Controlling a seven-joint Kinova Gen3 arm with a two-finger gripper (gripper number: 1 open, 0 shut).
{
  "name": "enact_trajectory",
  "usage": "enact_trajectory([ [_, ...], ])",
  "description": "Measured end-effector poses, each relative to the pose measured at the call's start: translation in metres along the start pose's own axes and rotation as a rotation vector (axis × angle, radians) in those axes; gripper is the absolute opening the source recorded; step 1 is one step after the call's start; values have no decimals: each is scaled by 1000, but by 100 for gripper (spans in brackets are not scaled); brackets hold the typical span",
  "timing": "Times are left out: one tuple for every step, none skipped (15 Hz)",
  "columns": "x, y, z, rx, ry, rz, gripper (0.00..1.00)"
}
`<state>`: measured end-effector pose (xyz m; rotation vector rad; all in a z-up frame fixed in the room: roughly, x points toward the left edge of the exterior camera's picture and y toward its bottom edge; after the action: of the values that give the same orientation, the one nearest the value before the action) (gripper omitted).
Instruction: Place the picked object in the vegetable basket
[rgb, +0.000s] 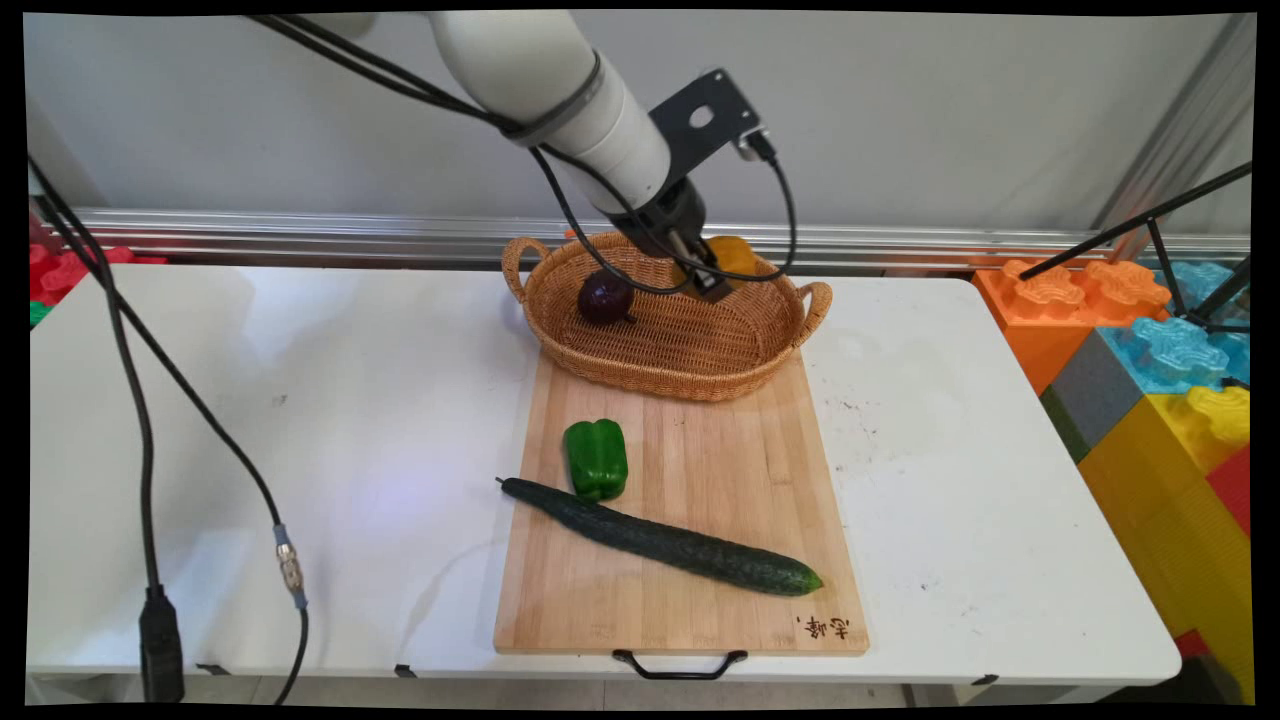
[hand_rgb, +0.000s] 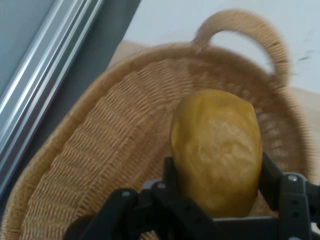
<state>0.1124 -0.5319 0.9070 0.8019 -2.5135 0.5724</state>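
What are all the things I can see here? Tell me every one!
wicker basket: one, tan, at the far end of the cutting board.
yellow pepper: one, yellow, above the basket, between the end effector's fingers.
purple onion: one, dark purple, in the basket's left part.
cutting board: one, light wood with a black handle, on the table.
green pepper: one, green, on the board, touching the cucumber.
cucumber: one, dark green, lying slantwise across the board.
toy blocks: several, orange, blue, yellow, grey, right of the table.
table: one, white.
end effector: one, black, shut on the yellow pepper.
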Motion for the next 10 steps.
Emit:
enact_trajectory([
  [-4,-7,12,6,-8,-17,0],
  [-9,-14,27,13,-16,-37,0],
  [-14,-21,41,19,-22,-56,0],
  [-17,-26,53,22,-24,-71,0],
  [-20,-32,68,23,-24,-87,0],
  [-23,-37,83,22,-21,-103,0],
  [-24,-40,91,20,-19,-112,0],
  [-25,-42,98,19,-17,-119,0],
  [-26,-44,107,16,-14,-129,0],
  [-27,-46,113,14,-12,-135,0],
])
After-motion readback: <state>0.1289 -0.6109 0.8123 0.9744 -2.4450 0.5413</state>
